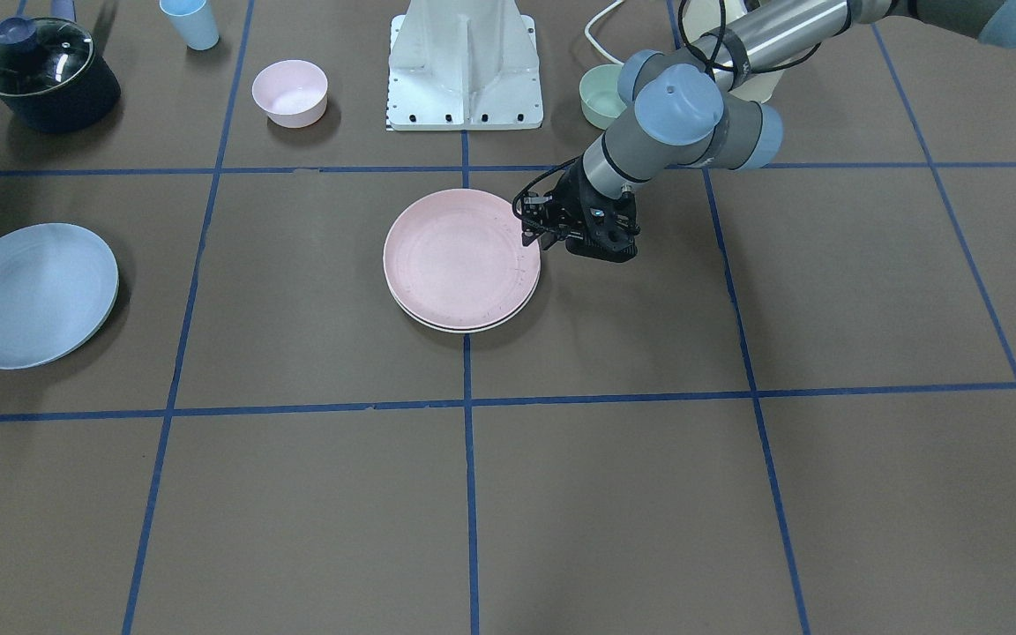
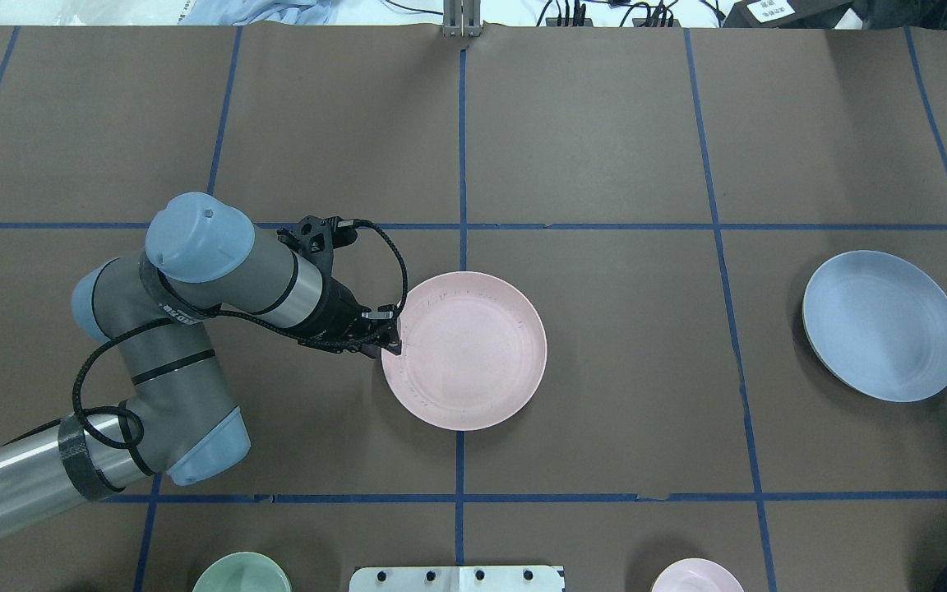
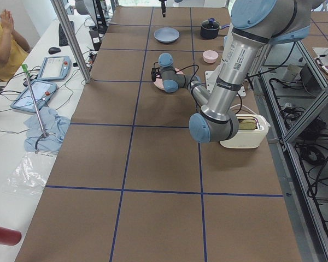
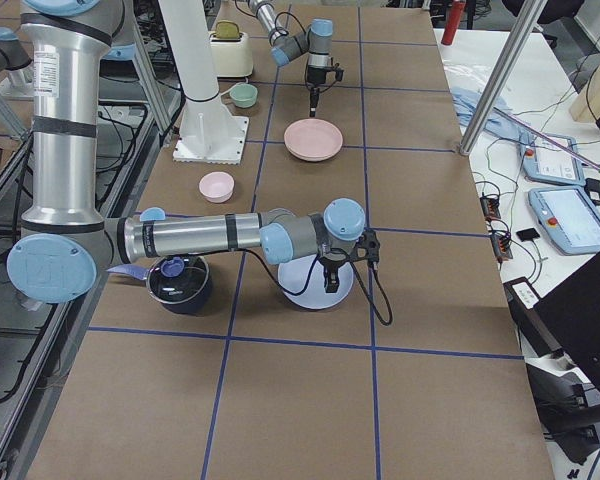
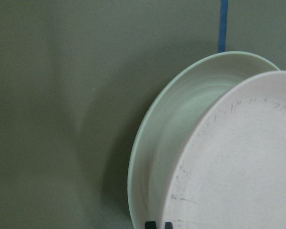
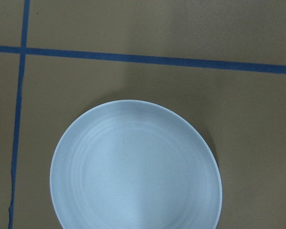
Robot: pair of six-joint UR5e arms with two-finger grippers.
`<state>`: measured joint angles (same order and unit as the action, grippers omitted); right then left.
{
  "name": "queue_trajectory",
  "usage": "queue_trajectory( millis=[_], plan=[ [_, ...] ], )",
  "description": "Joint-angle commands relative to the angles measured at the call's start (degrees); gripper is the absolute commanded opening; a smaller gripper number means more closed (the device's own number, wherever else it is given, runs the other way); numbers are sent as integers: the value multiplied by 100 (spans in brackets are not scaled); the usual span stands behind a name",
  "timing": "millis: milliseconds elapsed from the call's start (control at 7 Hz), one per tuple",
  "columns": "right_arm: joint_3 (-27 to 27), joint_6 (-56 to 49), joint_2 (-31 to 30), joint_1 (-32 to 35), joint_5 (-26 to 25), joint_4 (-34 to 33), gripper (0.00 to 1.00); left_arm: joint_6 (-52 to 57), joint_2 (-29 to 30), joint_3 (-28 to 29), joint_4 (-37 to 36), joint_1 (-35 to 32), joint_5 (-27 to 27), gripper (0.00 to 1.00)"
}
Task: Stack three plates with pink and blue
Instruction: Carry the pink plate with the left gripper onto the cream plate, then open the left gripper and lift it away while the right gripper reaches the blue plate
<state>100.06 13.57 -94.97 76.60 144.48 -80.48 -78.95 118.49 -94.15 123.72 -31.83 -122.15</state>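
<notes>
Brown matte counter, taped in blue squares. At centre the pale pink plate lies round and shallow on the cream plate — left fingers at its rim, hold unclear. The smooth light blue plate lies well apart under the right fingers — they are wide open.

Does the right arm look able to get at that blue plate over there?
Probably yes. Its jaws hang right above the blue plate, which sits alone on the table with nothing on it or against its rim.
</notes>
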Motion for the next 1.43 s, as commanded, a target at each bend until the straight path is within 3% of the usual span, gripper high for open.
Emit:
queue_trajectory(
  millis=[0,429,571,857,1286],
  plan=[
    [-56,6,-65,-5,-42,15,100,-6,-19,-104,11,-95,16,69],
    [-293,32,-109,-303,-288,15,100,-15,-133,-394,-32,-533,7,71],
    [-520,23,-118,-339,-332,311,100,-120,-264,-411,-41,-692,7,73],
    [-1520,232,-30,-558,-596,1644,98,-261,-300,-447,-41,-833,16,74],
    [-1638,551,-13,-857,-605,1782,92,-261,-309,-455,-33,-834,16,77]
  ],
)
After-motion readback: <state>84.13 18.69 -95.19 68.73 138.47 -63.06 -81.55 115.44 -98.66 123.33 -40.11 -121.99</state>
